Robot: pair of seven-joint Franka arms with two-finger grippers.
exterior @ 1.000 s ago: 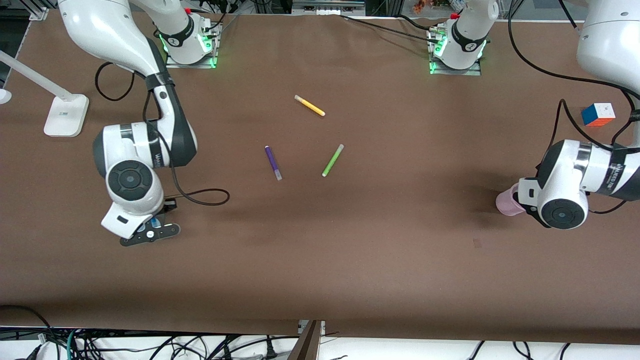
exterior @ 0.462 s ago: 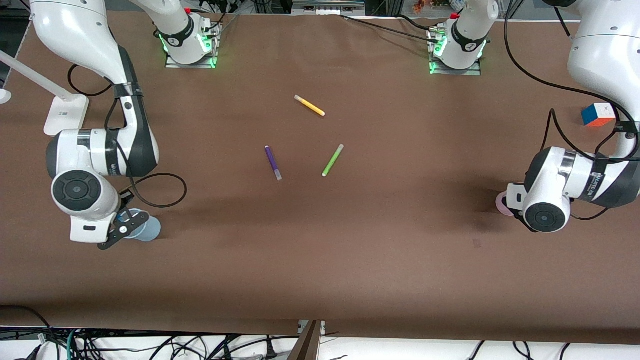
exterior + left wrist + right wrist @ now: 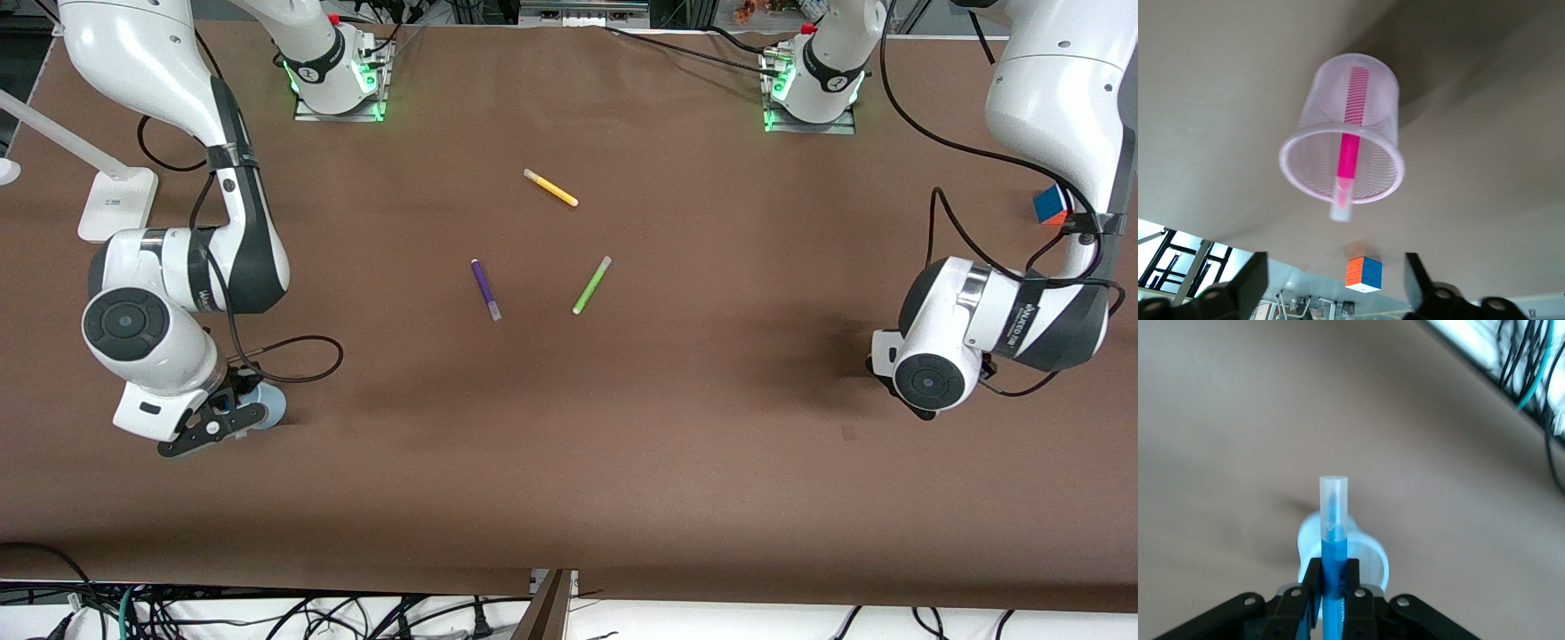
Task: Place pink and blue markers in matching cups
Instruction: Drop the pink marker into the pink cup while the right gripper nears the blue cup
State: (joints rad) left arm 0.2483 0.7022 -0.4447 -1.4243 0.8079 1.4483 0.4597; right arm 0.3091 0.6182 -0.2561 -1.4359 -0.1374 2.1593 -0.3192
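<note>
The right end effector (image 3: 1331, 587) was clamped on the upright blue marker (image 3: 1333, 520), directly above the blue cup (image 3: 1375, 563). The left end effector (image 3: 1335, 293) was wide open, empty, with the pink marker (image 3: 1350, 143) in the pink cup (image 3: 1341, 133).

White arms (image 3: 1049, 98) w/ dark grey joints, black cables — green-lit bases (image 3: 338, 84).

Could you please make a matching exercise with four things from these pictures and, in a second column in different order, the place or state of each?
Things:
1. magenta pink felt-tip marker
2. bright blue felt-tip marker
3. left gripper
4. lime green marker

States:
A. lying flat on the table
B. open, holding nothing
C. standing inside the pale pink translucent cup
D. clamped in the right gripper over the pale blue translucent cup

Pairs: 1-C, 2-D, 3-B, 4-A
</note>
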